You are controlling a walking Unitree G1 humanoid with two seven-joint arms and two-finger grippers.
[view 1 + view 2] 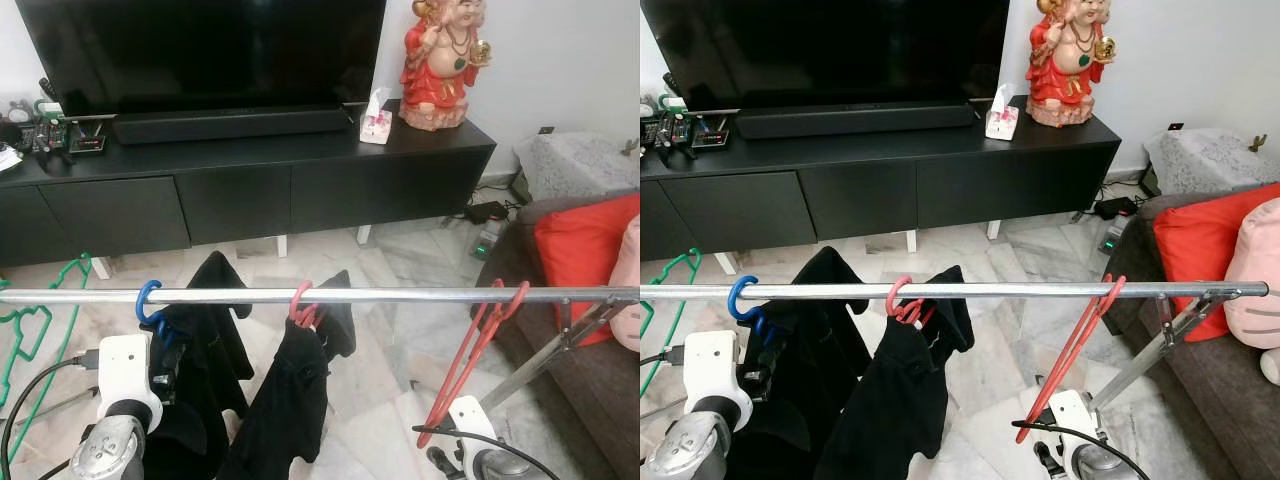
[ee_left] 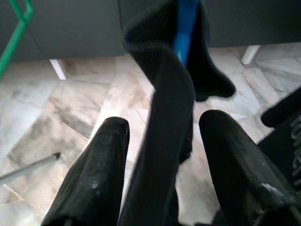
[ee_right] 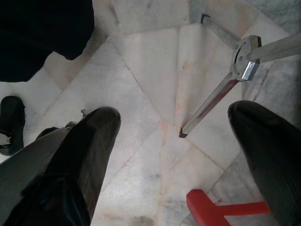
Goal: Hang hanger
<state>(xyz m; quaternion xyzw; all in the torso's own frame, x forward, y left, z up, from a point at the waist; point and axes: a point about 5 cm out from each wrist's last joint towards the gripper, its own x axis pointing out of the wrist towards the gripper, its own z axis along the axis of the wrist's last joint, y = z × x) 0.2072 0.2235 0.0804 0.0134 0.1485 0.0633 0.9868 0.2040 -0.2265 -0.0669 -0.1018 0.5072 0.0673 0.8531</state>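
A steel rail [image 1: 400, 295] is spanned by black garments [image 1: 285, 400] and an empty red hanger [image 1: 470, 350], hooked near its right end. The right gripper [image 3: 174, 141], jaws wide and empty, is seen just below it; the left gripper [image 2: 160, 160], jaws parted around dark cloth, is gripping nothing. The hook is best checked for full seating before withdrawal.

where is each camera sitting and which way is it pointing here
Head eyes: look forward and down over the rail toward the tv cabinet; both wrists at the bottom.
Left wrist: along the open left claw, black garment between its fingers.
Right wrist: down past the open right claw at floor.
Shared: red hanger.
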